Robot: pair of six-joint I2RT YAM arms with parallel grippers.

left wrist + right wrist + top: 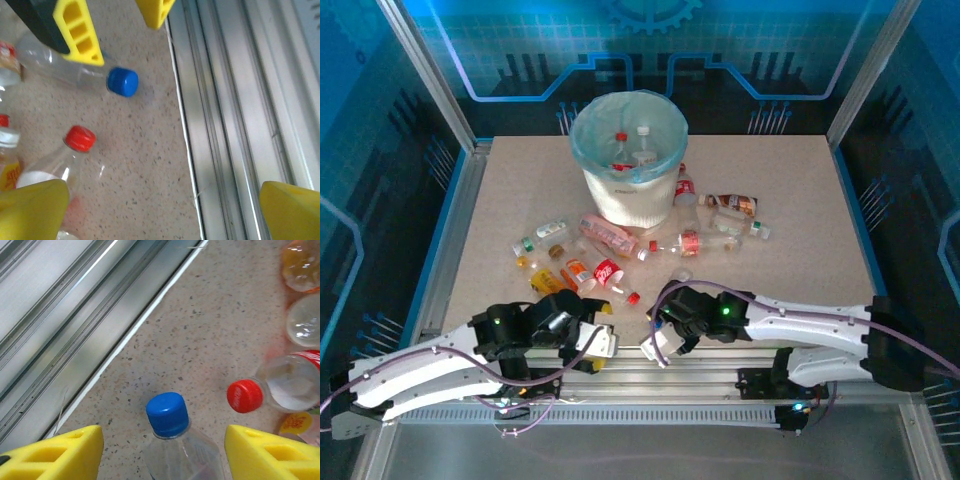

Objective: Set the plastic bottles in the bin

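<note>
At the near edge of the table [800,270], left of centre, the left gripper [162,200] hangs low with its jaws spread as wide as they go and nothing between them. One yellow finger sits over the speckled surface and the other over the aluminium rail [240,125], so it straddles the edge rather than any bottle, probably parked clear of its neighbour's work. Just ahead of it a clear red-capped bottle [80,138] lies on its side. Beside that lies a clear blue-capped bottle [167,412], its cap pointing toward the rail. The right gripper [162,440] is over this one, jaws part-way apart with a finger on either side of the bottle's shoulder. Bare table shows between one finger and the plastic, so I judge it lined up for a grasp and not yet clamped. Taking the body behind the cap looks sensible, since the wider part gives the pads more to bear on. The other plastic bottles [610,240] lie scattered across the middle of the table, a few more to the right. The bin [628,195] stands at the middle of the far edge with a couple of bottles already in its teal liner, well apart from both grippers, so a lift and a carry across the table would be needed.
</note>
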